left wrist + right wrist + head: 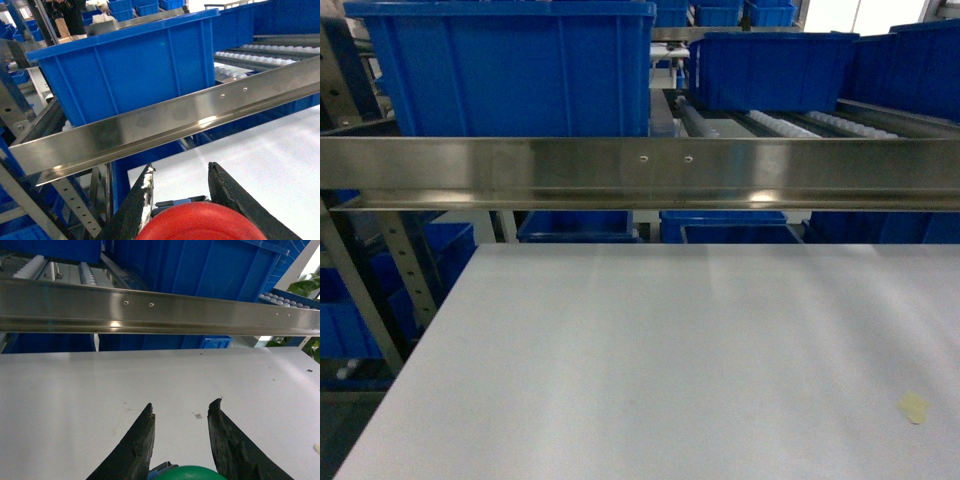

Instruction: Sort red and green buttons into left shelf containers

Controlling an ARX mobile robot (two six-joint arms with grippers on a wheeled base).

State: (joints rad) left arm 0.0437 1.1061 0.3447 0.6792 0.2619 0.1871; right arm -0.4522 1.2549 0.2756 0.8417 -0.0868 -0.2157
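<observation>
I have the red button [197, 222] seated between the left gripper [182, 172] fingers: its wide cap fills the bottom of the left wrist view, low at the root of the jaws, which close on its body with their tips standing apart beyond it. The green button [192, 473] sits the same way in the right gripper [182, 407], only the top of its cap showing at 6 o'clock.

What matters for my next move is the big blue tub [135, 65] on the left shelf. From the left fingers it lies at 11 to 12 o'clock, up and beyond the steel rail [165, 125], which crosses between gripper and tub. I judge the left arm nearer, and it must rise over that rail and the rolled rim.

Both arms are low, over the white table [650, 350], pointing at the shelf; neither shows in the head view.
</observation>
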